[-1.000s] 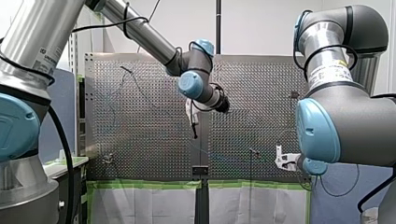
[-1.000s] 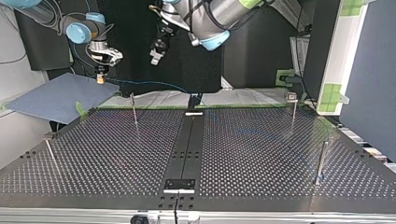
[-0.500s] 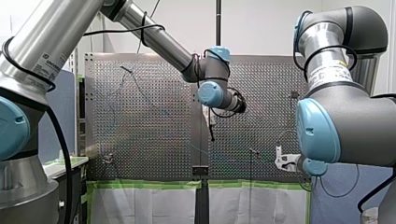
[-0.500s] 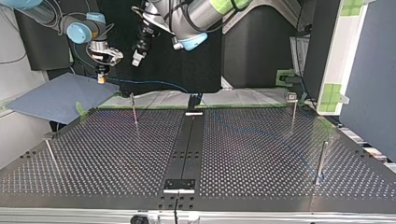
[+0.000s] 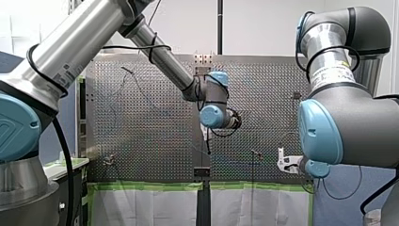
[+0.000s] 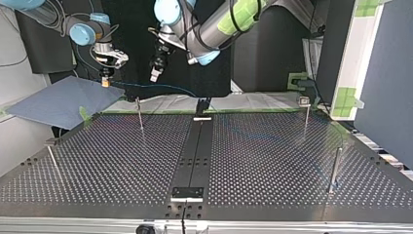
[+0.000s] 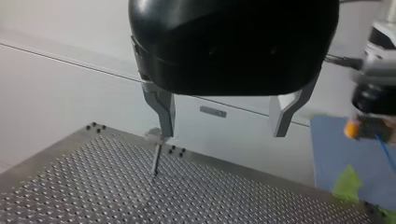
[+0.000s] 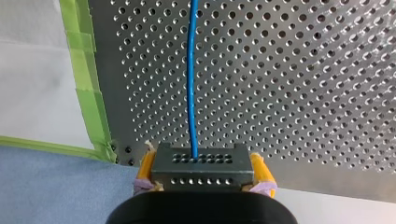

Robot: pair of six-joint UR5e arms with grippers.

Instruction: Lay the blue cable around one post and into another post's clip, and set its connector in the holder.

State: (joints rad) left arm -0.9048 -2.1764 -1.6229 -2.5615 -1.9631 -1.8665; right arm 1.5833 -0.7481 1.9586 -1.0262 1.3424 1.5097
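Observation:
In the right wrist view my right gripper (image 8: 201,158) is shut, its yellow pads (image 8: 145,165) clamping the dark perforated connector (image 8: 201,175). From it the blue cable (image 8: 191,74) runs straight ahead over the perforated table (image 8: 303,84). In the top view this gripper (image 6: 105,78) hangs past the table's far left corner, and the cable (image 6: 160,87) trails towards the middle. My left gripper (image 7: 222,126) is open and empty, its metal fingers (image 7: 161,109) wide apart above a thin post (image 7: 155,158). In the top view it (image 6: 155,73) hovers near the cable.
Thin posts stand at the top view's far left (image 6: 140,114), far right (image 6: 306,114), near right (image 6: 334,168) and near left (image 6: 53,161). A black strip (image 6: 195,151) with brackets runs down the table's middle. A blue-grey sheet (image 6: 58,100) lies beyond the far left corner.
My left arm has swung towards the right arm's side and lowered its open gripper closer to the cable. The right arm and the connector have stayed still.

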